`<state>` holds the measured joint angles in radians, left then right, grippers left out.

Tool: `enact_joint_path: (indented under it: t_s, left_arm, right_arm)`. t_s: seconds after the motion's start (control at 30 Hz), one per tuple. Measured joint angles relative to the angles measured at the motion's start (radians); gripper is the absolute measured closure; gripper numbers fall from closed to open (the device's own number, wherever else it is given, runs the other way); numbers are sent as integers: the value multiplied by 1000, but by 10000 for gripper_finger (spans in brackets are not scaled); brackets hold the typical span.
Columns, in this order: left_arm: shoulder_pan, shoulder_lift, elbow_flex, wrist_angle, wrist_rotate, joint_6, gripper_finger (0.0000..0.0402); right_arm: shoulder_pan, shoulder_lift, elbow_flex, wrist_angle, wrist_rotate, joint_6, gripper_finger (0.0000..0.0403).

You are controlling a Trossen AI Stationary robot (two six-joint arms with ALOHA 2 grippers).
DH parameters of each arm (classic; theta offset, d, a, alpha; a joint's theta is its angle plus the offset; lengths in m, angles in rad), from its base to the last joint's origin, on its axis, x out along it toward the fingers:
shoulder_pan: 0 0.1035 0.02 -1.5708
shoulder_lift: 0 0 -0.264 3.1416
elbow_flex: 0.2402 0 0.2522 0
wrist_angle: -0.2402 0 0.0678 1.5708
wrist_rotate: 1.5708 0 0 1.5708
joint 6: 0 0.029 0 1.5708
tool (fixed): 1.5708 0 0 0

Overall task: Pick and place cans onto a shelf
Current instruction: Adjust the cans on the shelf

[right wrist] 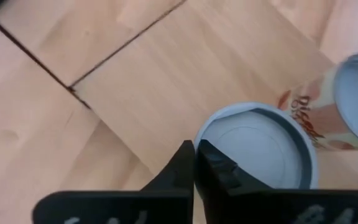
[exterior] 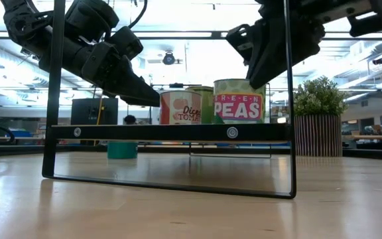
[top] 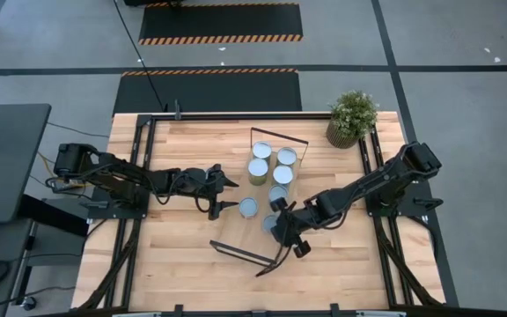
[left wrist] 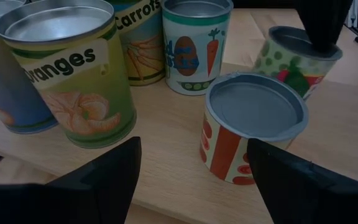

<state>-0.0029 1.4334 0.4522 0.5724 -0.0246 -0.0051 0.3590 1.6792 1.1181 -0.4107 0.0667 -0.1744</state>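
Several cans (top: 271, 167) stand upright in a group on the light-wood shelf (exterior: 171, 133), between its black wire end frames (top: 236, 252). A red-and-white striped can (left wrist: 253, 124) stands upright on the wood at the group's near left (top: 248, 207). My left gripper (left wrist: 194, 143) is open, its fingers level just short of the striped can and touching nothing (top: 227, 195). My right gripper (right wrist: 194, 146) is shut on a green peas can (exterior: 239, 99) at the group's near end (top: 271, 222). My right gripper pinches the peas can's top rim (right wrist: 199, 142) between its two fingers, at the edge of the round top. The fingers (left wrist: 322, 25) come from above, pointing down. The can sits tilted in the left wrist view (left wrist: 297, 56); the striped can hides its base.
An oranges can (left wrist: 73, 74), a carrots can (left wrist: 138, 43) and a peas-and-carrots can (left wrist: 194, 46) stand close behind the striped can. A diced tomatoes can (exterior: 181, 106) stands beside the peas can. A potted plant (top: 352, 117) stands at the table's far right corner.
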Motion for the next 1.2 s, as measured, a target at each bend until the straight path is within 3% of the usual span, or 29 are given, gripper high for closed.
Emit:
enact_joint_path:
  t_s: [0.13,0.47,0.8,0.97,1.2]
  left_arm:
    - [0,0,0,0,0,0,104]
    - [0,0,0,0,0,0,104]
    - [0,0,0,-1,0,0,104]
    - [0,0,0,-1,0,0,104]
    - [0,0,0,-1,0,0,104]
  right_arm:
    - [-34,-1,0,-1,-70,-25,393]
    - [-45,-36,-6,-28,-49,-52,382]
    - [-33,-36,-6,-36,4,-4,314]
    - [5,-36,-6,-47,104,-4,286]
    - [63,-36,-4,-111,303,-4,282]
